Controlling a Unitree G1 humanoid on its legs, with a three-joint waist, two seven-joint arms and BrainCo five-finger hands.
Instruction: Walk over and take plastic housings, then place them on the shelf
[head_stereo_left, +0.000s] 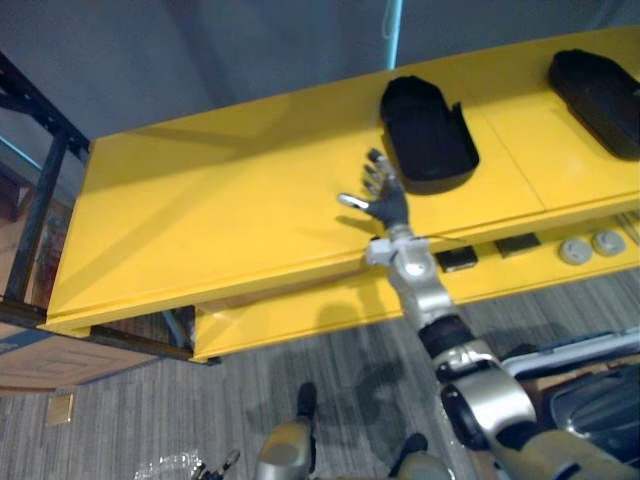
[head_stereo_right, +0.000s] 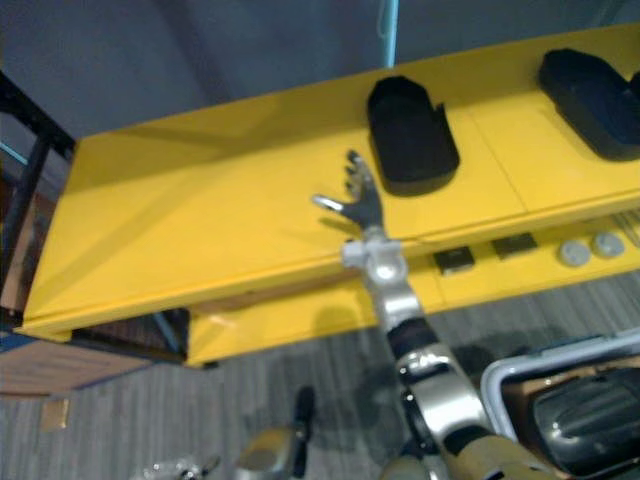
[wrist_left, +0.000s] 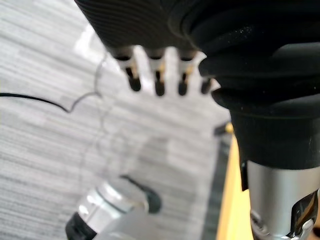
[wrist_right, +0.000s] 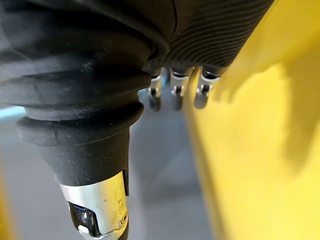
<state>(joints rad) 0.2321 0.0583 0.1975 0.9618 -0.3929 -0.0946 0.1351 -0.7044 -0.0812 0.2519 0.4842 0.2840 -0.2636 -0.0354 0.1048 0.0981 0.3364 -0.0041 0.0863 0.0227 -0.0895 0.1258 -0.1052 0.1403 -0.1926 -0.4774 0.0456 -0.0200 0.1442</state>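
Two black plastic housings lie on the yellow shelf top (head_stereo_left: 250, 210): one (head_stereo_left: 428, 130) near the middle, another (head_stereo_left: 600, 95) at the far right edge. My right hand (head_stereo_left: 385, 195) hovers over the shelf just beside the nearer housing's near left corner, fingers spread and open, holding nothing; the same hand (wrist_right: 210, 30) appears next to the yellow surface in the right wrist view. In the left wrist view my left hand (wrist_left: 150, 30) hangs over the grey carpet, fingers relaxed and empty.
A lower yellow shelf level carries small black parts (head_stereo_left: 457, 258) and round silver pieces (head_stereo_left: 575, 250). A bin with a dark housing (head_stereo_right: 580, 420) stands at lower right. A dark metal rack (head_stereo_left: 40, 190) and a cardboard box (head_stereo_left: 40, 360) stand at left.
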